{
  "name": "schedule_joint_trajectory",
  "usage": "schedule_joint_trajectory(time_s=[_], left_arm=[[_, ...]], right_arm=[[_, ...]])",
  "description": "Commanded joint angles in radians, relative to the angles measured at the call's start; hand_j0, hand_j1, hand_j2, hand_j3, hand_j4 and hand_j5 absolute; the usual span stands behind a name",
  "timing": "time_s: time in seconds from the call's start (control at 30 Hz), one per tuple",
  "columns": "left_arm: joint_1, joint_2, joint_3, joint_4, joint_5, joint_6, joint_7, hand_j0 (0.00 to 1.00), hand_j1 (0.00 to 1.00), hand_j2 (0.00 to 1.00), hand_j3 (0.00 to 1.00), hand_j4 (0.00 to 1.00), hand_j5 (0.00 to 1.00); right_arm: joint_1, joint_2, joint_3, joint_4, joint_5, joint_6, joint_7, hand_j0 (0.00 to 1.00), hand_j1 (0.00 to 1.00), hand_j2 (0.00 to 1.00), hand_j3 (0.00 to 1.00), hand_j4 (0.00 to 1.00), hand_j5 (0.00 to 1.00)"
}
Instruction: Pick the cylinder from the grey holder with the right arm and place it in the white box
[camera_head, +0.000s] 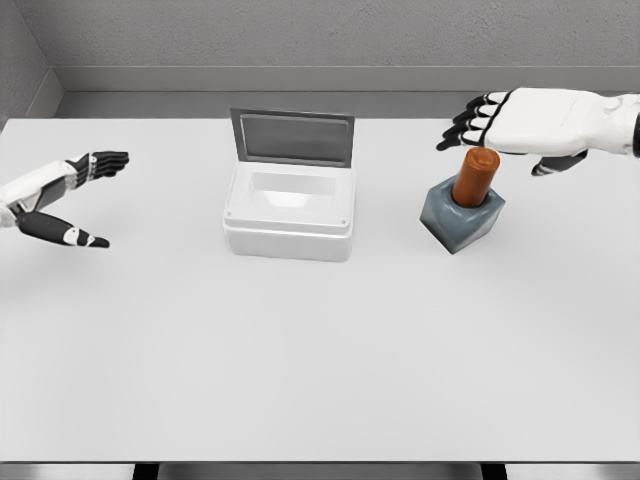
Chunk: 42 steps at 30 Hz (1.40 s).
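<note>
While the black-tipped fingers (466, 122) of the right hand (530, 125) are spread, holding nothing, just above and behind the upright orange cylinder (475, 177) seated in the grey block holder (461, 219), they should be lowered around its exposed upper part, then closed squarely before lifting it straight up toward the open white box (290, 212) at left.

No legible text, labels, brands, numbers or signs anywhere in the head view. Checked surfaces: white box (289, 215) and its raised lid, grey holder (461, 217), orange cylinder (476, 176) just below the right hand (520, 120), table (320, 360). All plain, unmarked.
</note>
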Motion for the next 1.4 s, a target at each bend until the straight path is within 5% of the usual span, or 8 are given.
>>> schedule_joint_trajectory(time_s=[0.0, 0.07, 0.13, 0.27, 1.23, 1.37], left_arm=[[-0.002, -0.02, -0.001, 0.024, 0.02, 0.074, 0.0, 1.0, 1.0, 1.0, 1.0, 1.0, 1.0], [0.002, -0.02, -0.001, 0.03, -0.006, 0.063, 0.0, 1.0, 1.0, 1.0, 1.0, 1.0, 1.0], [-0.002, -0.019, 0.001, 0.03, -0.129, 0.043, 0.0, 1.0, 1.0, 1.0, 1.0, 1.0, 1.0], [-0.02, -0.022, 0.001, 0.01, -0.066, 0.202, 0.0, 1.0, 1.0, 1.0, 1.0, 1.0, 1.0], [-0.026, -0.022, 0.003, 0.009, -0.067, 0.204, 0.0, 1.0, 1.0, 1.0, 1.0, 1.0, 1.0], [-0.021, -0.014, -0.042, -0.134, -0.121, 0.157, 0.0, 1.0, 1.0, 1.0, 1.0, 1.0, 1.0]], right_arm=[[0.0, 0.017, 0.035, 0.004, 0.027, 0.0, 0.0, 1.0, 1.0, 1.0, 1.0, 1.0, 1.0], [0.0, 0.017, 0.04, 0.004, 0.027, 0.0, 0.0, 1.0, 1.0, 1.0, 1.0, 1.0, 1.0], [-0.002, 0.031, 0.04, 0.004, 0.027, 0.0, 0.0, 1.0, 1.0, 1.0, 1.0, 1.0, 1.0], [-0.008, 0.049, 0.049, 0.016, 0.028, 0.002, 0.0, 1.0, 1.0, 1.0, 1.0, 1.0, 1.0], [-0.017, 0.095, 0.08, 0.17, 0.036, -0.046, 0.0, 1.0, 1.0, 1.0, 1.0, 1.0, 1.0], [-0.017, 0.097, 0.08, 0.179, 0.053, -0.046, 0.0, 1.0, 1.0, 1.0, 1.0, 1.0, 1.0]])
